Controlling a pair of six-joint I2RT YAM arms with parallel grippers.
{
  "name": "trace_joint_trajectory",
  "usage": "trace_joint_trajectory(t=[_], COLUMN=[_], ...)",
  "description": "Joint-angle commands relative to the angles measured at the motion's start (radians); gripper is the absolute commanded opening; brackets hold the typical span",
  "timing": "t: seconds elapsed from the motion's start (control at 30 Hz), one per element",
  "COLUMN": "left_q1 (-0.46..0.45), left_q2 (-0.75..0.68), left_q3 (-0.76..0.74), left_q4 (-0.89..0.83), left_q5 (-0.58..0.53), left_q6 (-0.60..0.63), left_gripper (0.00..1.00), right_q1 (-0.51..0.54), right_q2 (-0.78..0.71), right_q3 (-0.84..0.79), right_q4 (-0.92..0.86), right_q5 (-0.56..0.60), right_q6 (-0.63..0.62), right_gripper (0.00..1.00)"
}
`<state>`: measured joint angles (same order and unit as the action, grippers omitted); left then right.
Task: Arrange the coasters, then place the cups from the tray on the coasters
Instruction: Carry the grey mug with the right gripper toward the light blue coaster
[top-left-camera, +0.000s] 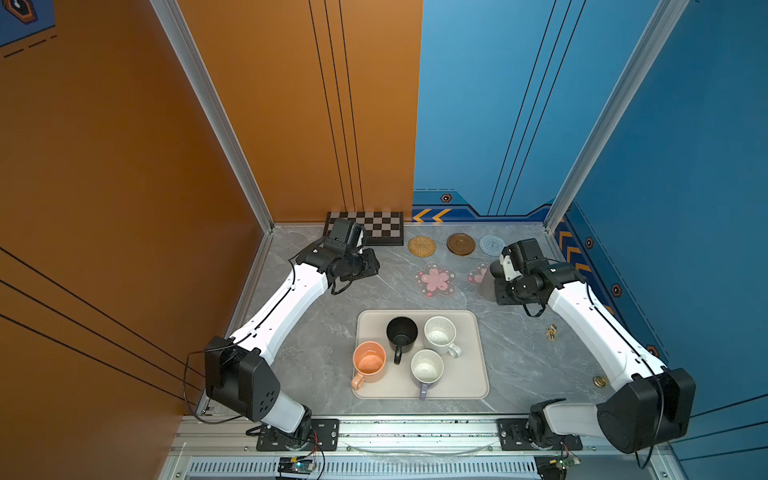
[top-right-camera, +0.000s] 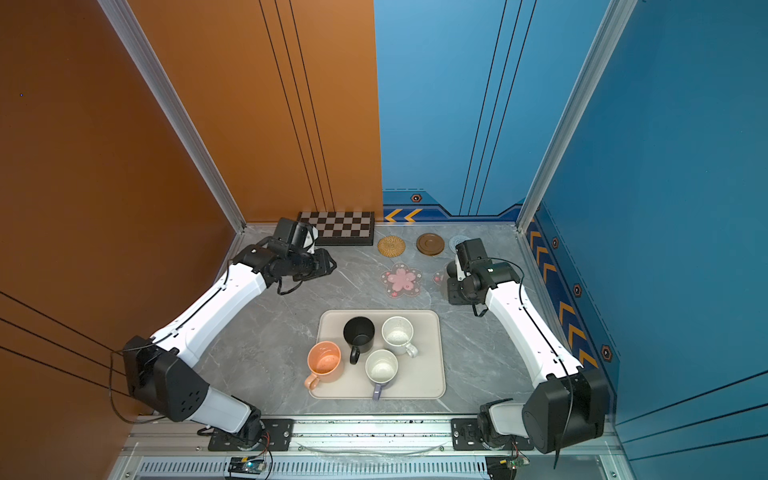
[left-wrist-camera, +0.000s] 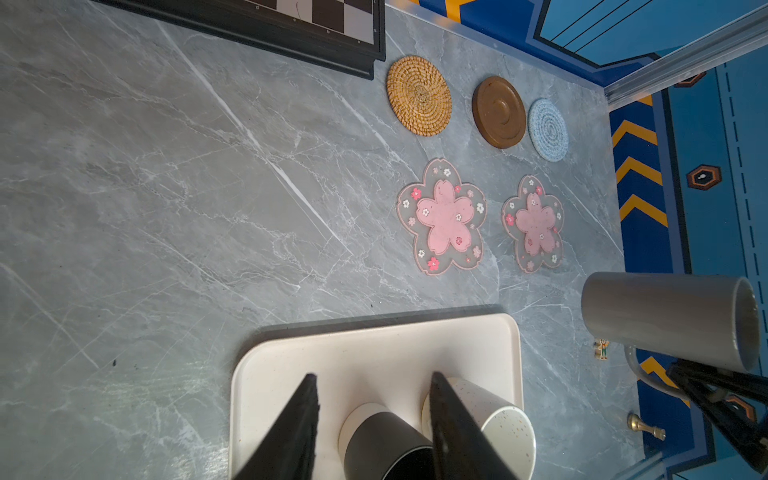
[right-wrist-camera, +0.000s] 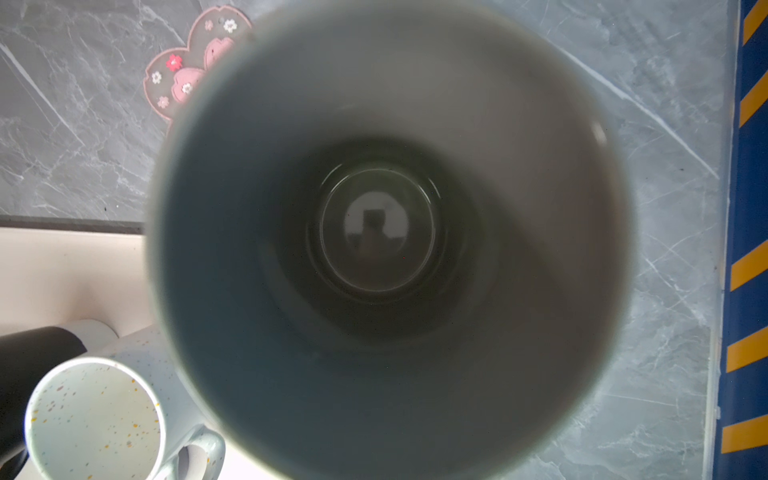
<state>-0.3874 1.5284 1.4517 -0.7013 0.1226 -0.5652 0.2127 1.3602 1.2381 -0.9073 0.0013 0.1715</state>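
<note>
Gripping the handle of the tall grey mug (left-wrist-camera: 660, 320): right pincer (left-wrist-camera: 681, 374), clenched. The mug is upright, its mouth facing the wrist camera. Its base is clear of the table (top-left-camera: 316, 357).

Just beside that pincer, and partly hidden under it in both top views: near blossom coaster (left-wrist-camera: 534, 224), pink, flat on the table.

Next outward, on the side toward the other arm: far blossom coaster (top-left-camera: 435, 279), pink, flat, fully in view.

Left pincer (left-wrist-camera: 372, 376): released, fingers spread, aimed toward the tray (top-left-camera: 469, 374), well apart from the right pincer.

Between the two pincers, nearer the arm bases: the cream tray, holding four upright mugs.
- Closer to the pincers: black mug (top-left-camera: 402, 332) and speckled white mug (top-left-camera: 439, 330).
- Farther off: peach mug (top-left-camera: 368, 361) at the tray's edge on the left pincer's side, and lavender mug (top-left-camera: 427, 365).

Beyond the right pincer, toward the back wall, a row of round coasters:
- grey-blue coaster (top-left-camera: 491, 244), closest to that pincer
- brown wooden coaster (top-left-camera: 461, 244), in the middle
- rattan coaster (top-left-camera: 422, 246), farthest

Beyond the left pincer, against the back wall: chessboard (top-left-camera: 380, 226), one end hidden by the left wrist.
</note>
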Motion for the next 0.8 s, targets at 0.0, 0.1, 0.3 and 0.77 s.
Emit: trace_joint_trajectory(t=[0.0,0.1,0.3,0.77], left_q1=[0.013,0.021,0.036,0.090], left_q2=[0.019,0.035,0.075,0.150], left_q3=[0.034,0.048,0.075,0.118], left_q4=[-0.036,-0.046,-0.046,-0.046], left_q5=[-0.012,-0.010,0.001,0.054], left_q6=[0.007,0.008,0.016,0.033], left_gripper=[0.45,0.45,0.45,0.45], right_q1=[-0.027,-0.040,-0.051,-0.090], right_q2=[0.020,0.061,0.131,0.314], right_q3=[0.062,0.081,0.136,0.321], right_q4=[0.102,0.127,0.158,0.160], right_q5=[-0.020,-0.020,-0.014,0.040], right_q6=[-0.025,-0.032,-0.059,-0.103], right_gripper=[0.00,0.00,0.00,0.00])
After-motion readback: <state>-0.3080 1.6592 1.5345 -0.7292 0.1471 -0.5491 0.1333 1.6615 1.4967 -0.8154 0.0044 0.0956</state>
